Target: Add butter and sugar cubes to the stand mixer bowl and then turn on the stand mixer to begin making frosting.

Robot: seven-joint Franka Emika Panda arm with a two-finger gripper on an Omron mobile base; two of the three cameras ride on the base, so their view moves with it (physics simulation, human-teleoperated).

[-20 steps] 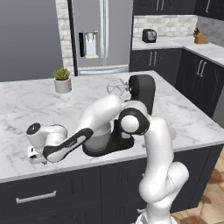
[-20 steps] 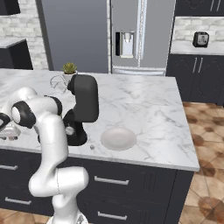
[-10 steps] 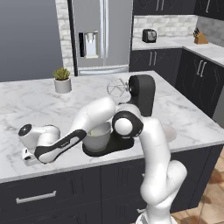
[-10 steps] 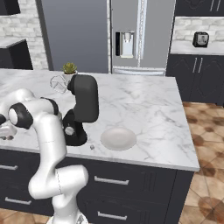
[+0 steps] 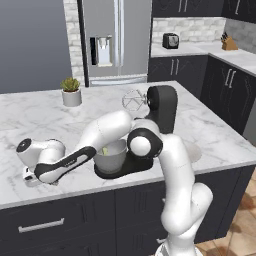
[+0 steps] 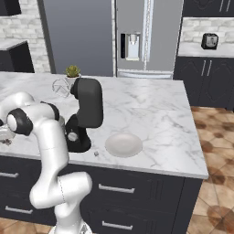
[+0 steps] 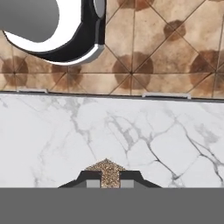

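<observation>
The arm reaches low and far to its left, over the near edge of the marble desk (image 5: 45,115). In the hand view the fingers (image 7: 110,182) are closed on the sugar cube (image 7: 107,169), a tiny tan-brown speckled block that sits between the two dark tips, just above the marble surface. The stand mixer (image 5: 159,107) stands near the middle of the desk, its black head tilted up with the wire whisk (image 5: 133,100) raised. The stand mixer bowl (image 5: 111,156) rests on the mixer's flat black base, partly behind the forearm, and a pale yellow lump, the butter (image 5: 105,150), lies inside it. A shallow white dish (image 6: 123,144) lies on the desk just beside the mixer. A small potted plant (image 5: 71,90) stands farther back.
</observation>
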